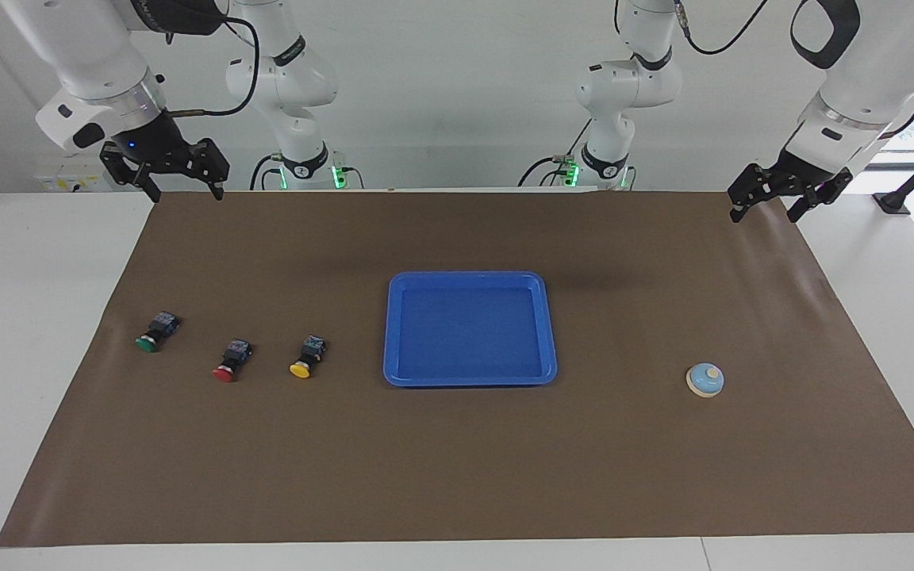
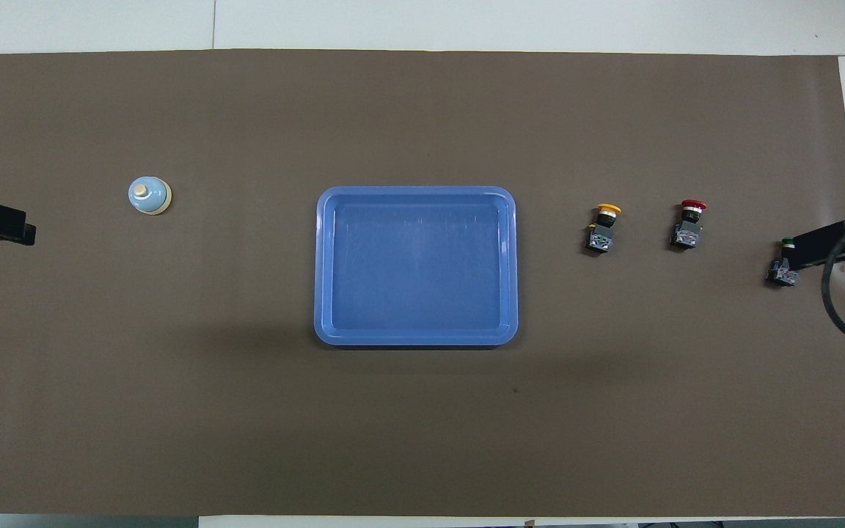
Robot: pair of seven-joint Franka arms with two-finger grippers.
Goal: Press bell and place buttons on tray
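Facing view: brown mat point(image 1: 457, 476) covers the table point(image 1: 28, 317). Tray point(image 1: 393, 333), bright blue, lies flat at mat centre, nothing in it. Bell point(image 1: 705, 380) stands on the mat toward the left arm's end, well apart from the tray. Three buttons lie on their sides in a row toward the right arm's end: yellow button point(image 1: 308, 356) nearest the tray, red button point(image 1: 232, 361) beside it, green button point(image 1: 156, 331) closest to the mat's end edge. No legible writing or brand marks on any item.

Left gripper point(image 1: 766, 208) hangs over the middle of the mat's end edge, left arm's end; fingers spread apart, holding nothing. Right gripper point(image 1: 183, 190) hangs over the middle of the mat's end edge, right arm's end; fingers spread apart, holding nothing. Both arms wait
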